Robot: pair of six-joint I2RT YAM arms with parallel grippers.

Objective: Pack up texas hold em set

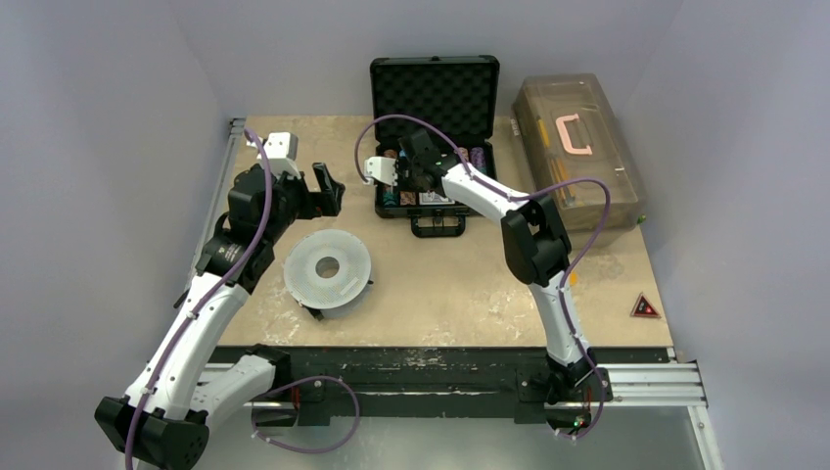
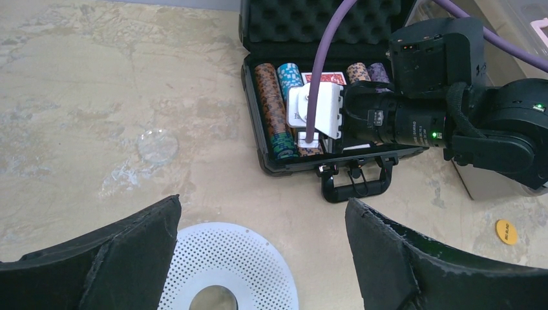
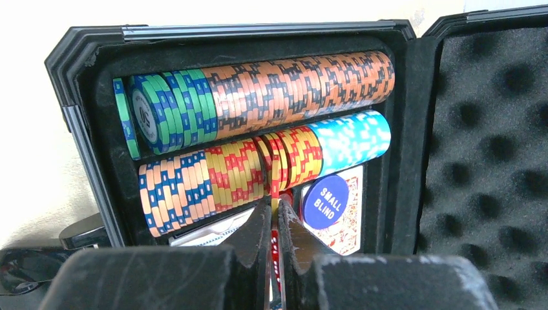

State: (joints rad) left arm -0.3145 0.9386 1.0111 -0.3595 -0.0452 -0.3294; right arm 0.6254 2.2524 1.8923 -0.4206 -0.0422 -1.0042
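Small black briefcase (image 1: 434, 93) sat open at the far centre of the beige table (image 1: 440, 304). Its foam-lined lid stood up at the back, black handle (image 2: 355, 187) toward the arms. Rows of coloured poker chips (image 3: 291, 84) lay in its slots: green, orange, blue, yellow-red.

Right gripper (image 3: 273, 210) was down inside the case, fingers pinched almost together on a thin red-and-yellow poker chip (image 3: 274, 171), edge-on at the 2nd row. Just beside it, a blue round "SMALL BLIND" button (image 3: 325, 201) lay on a red card deck (image 3: 349, 229).

Hard to see: the R wrist and its white camera block covered the case's middle from above and in the left wrist view, so the right-hand rows showed only as tips. Near part of the tray was cut off by the gripper body.

Left gripper (image 2: 263, 203) hung wide open w/ nothing in it, over the grey-white perforated disc w/ centre hole (image 1: 328, 267), well left of the case. Translucent brown toolbox w/ pink handle (image 1: 577, 157) sat just right of the case. Small orange round button (image 2: 506, 232) lay on the table near the R arm.
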